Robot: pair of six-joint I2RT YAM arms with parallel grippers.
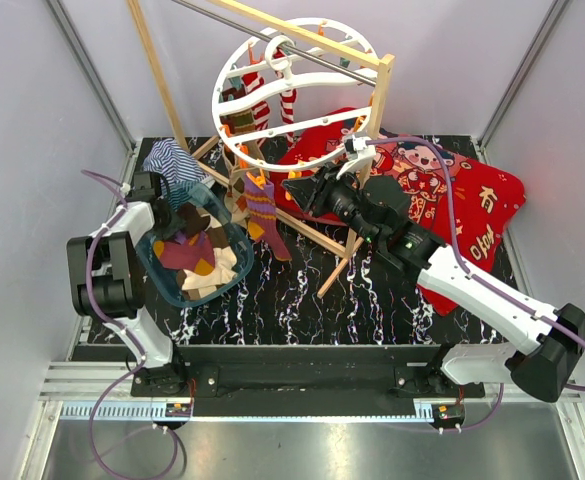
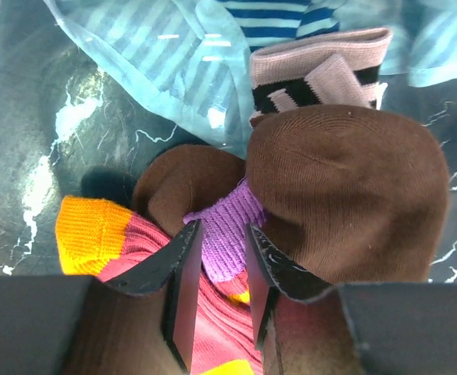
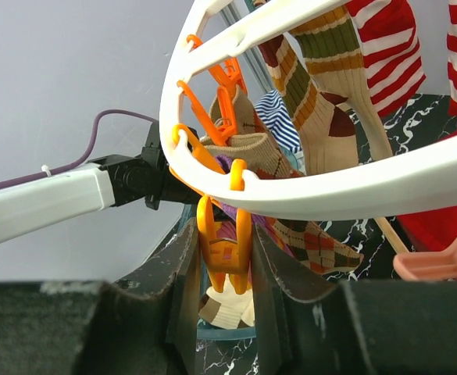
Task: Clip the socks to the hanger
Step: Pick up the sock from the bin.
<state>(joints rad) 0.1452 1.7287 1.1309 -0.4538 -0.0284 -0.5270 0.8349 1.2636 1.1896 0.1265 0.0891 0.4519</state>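
The round white hanger (image 1: 216, 98) hangs from a metal rod with several socks clipped on, among them a red-white striped one (image 3: 384, 47) and a purple striped one (image 1: 262, 210). My right gripper (image 3: 224, 234) is under the hanger's ring (image 3: 353, 191), shut on a dangling orange clip (image 3: 224, 254). More socks (image 1: 197, 255) fill a clear blue basket (image 1: 162, 275). My left gripper (image 2: 222, 230) reaches down into that pile, closing on a maroon sock with a purple toe (image 2: 226, 234). A brown sock (image 2: 345, 195) lies beside it.
The wooden pole frame (image 1: 302, 35) crosses the middle, with legs slanting down to the table. A blue-white striped cloth (image 1: 172, 160) lies behind the basket. A red cartoon-print blanket (image 1: 452, 200) covers the back right. My left arm (image 3: 48, 199) shows in the right wrist view.
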